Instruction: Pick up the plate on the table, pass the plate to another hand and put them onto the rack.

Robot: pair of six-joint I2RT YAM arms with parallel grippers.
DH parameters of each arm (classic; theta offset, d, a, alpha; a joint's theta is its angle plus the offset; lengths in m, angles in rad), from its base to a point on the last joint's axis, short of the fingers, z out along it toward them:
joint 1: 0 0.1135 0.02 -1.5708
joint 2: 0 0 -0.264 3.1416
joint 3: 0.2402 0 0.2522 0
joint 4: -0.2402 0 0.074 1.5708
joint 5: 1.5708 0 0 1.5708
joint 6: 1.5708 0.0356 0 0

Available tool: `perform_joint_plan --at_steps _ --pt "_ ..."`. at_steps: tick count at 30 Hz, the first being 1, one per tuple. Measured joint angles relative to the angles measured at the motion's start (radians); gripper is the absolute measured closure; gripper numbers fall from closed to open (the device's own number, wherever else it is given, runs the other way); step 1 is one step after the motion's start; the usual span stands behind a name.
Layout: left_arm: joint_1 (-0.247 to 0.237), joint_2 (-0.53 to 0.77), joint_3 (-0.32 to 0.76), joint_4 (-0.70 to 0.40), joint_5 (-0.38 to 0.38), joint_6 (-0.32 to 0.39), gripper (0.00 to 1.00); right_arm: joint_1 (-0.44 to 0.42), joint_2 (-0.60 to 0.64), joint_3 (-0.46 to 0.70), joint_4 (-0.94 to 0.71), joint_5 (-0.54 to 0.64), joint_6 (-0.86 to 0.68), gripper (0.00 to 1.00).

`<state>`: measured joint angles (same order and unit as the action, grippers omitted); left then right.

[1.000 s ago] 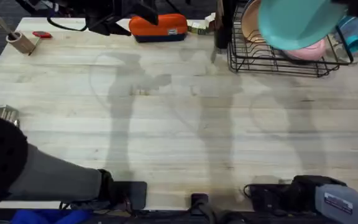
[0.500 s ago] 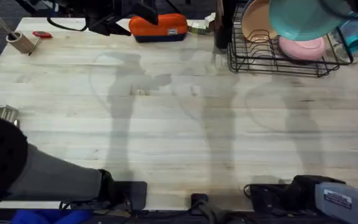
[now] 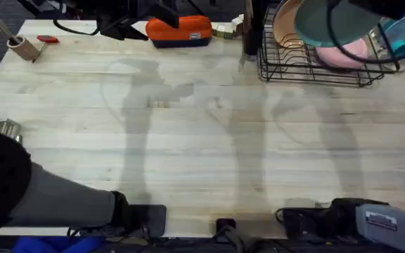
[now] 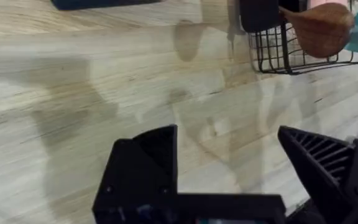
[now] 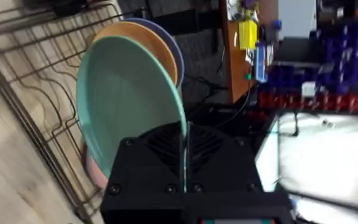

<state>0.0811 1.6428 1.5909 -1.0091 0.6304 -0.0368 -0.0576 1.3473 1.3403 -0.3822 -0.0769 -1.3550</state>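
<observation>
The teal plate (image 3: 325, 21) hangs on edge over the black wire rack (image 3: 315, 67) at the table's far right. My right gripper (image 5: 184, 163) is shut on the plate's (image 5: 129, 106) rim, so its lower edge is close above the rack wires (image 5: 30, 124). A peach plate (image 5: 143, 36) stands upright just behind it, and a pink plate (image 3: 346, 55) lies in the rack below. Over the bare wooden table (image 4: 104, 81), my left gripper (image 4: 229, 171) is open and holds nothing. From there the rack (image 4: 291, 53) is seen farther off.
An orange case (image 3: 179, 31) and a dark utensil holder stand along the far edge, left of the rack. A wooden cup (image 3: 23, 46) sits at the far left corner. Blue cups (image 3: 403, 35) stand right of the rack.
The right arm has swung the teal plate right, then back left over the rack, turning it more on edge. The left arm has not moved.
</observation>
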Motion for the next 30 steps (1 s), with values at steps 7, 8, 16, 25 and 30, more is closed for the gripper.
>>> perform_joint_plan --at_steps 7,8,16,25,30 --pt "0.000 0.000 0.000 0.000 0.000 -0.001 0.006 0.025 0.092 0.000 0.022 -0.014 -0.227 0.974" --pt "0.000 0.000 0.000 0.000 0.000 -0.001 0.005 0.026 0.106 0.000 0.029 -0.014 -0.251 0.974" --pt "0.000 0.000 0.000 0.000 0.000 -0.001 0.006 0.025 0.195 0.000 0.129 -0.014 -0.375 0.973" --pt "0.000 0.000 0.000 0.000 0.000 -0.001 0.006 0.027 0.241 0.000 0.128 -0.020 -0.401 0.973" --pt "0.000 0.000 0.000 0.000 0.000 -0.001 0.006 0.028 0.250 0.000 0.114 -0.029 -0.404 0.973"
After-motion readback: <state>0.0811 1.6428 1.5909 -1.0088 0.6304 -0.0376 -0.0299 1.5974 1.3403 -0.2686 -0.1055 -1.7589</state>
